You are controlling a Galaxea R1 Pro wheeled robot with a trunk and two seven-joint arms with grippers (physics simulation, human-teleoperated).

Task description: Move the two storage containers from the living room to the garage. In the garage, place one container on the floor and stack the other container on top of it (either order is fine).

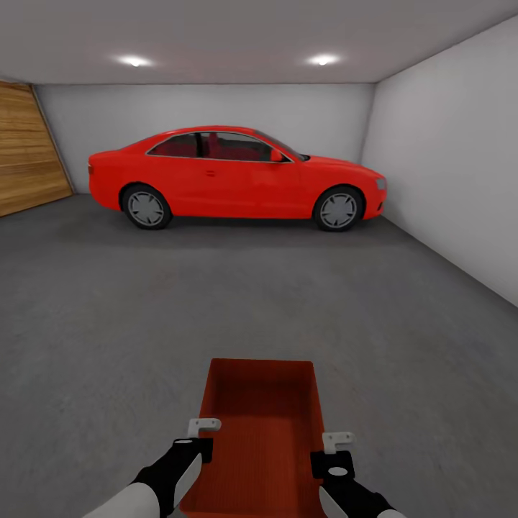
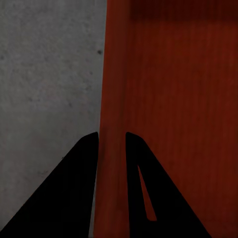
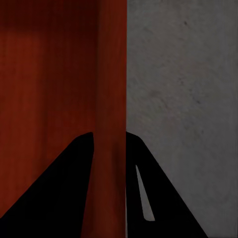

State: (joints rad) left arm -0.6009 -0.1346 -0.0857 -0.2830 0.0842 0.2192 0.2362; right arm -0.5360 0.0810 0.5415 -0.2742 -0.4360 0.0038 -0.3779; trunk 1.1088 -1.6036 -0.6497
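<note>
Robot stands in the garage, red car (image 1: 234, 175) ahead. One orange-red ribbed lidless bin (image 1: 262, 432) held low over grey concrete floor (image 1: 108, 324); left gripper (image 2: 111, 144) and right gripper (image 3: 109, 144) each clamp a side wall. Not yet set down; second bin outstanding.

Two ceiling spots (image 1: 134, 62) glare white, garage evenly lit w/ soft shadow under the red car (image 1: 237, 175); wrist views dimmer, slightly blurry, gripper fingers (image 2: 74, 193) pure black silhouettes.
</note>
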